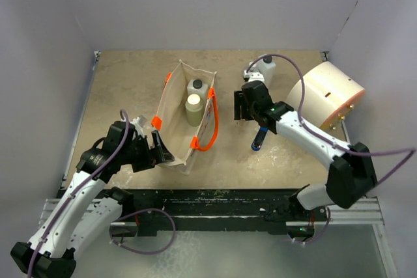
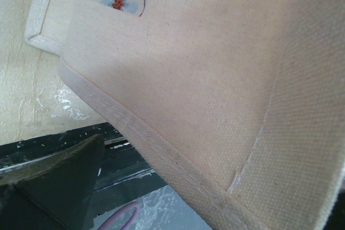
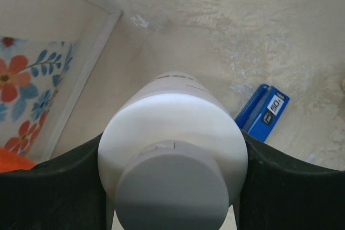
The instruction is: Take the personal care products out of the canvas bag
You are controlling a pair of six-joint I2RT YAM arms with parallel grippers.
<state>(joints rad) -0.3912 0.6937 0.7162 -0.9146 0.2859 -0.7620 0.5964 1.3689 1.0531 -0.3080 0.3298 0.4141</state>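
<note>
- The black right fingers (image 3: 48, 187) are clamped on either side of a white round-shouldered plastic bottle with a grey cap (image 3: 172, 127), whose cap is turned up toward the wrist camera.
- This bottle is outside the cream canvas bag with orange handles and a blue-red floral print (image 1: 171, 105). It is held over the mottled beige surface (image 1: 124, 89), between the bag's printed side and a flat blue stick-like object (image 3: 263, 111). Whether its base touches the surface cannot be told.
- From above, the right wrist hides the held bottle. The bag stands just to its left, and the blue stick lies on the surface on its near side.
- The left fingers (image 2: 54, 181) are at the bag's near corner. In the wrist view one dark finger sits close against the stitched canvas seam, and canvas fills most of the view. Whether they actually pinch the cloth cannot be told.
- The bag stands upright with its mouth gaping. At its far end is a white squarish bottle with a dark cap (image 1: 197, 87), and right beside that, on the nearer side, a beige-olive round bottle with a cream cap (image 1: 193, 109).
- Another white dark-capped bottle (image 1: 266, 66) stands on the surface beyond the right wrist, outside the bag.
- A large cream cylinder (image 1: 326, 96) rests at the right edge, well apart from the bag.
</note>
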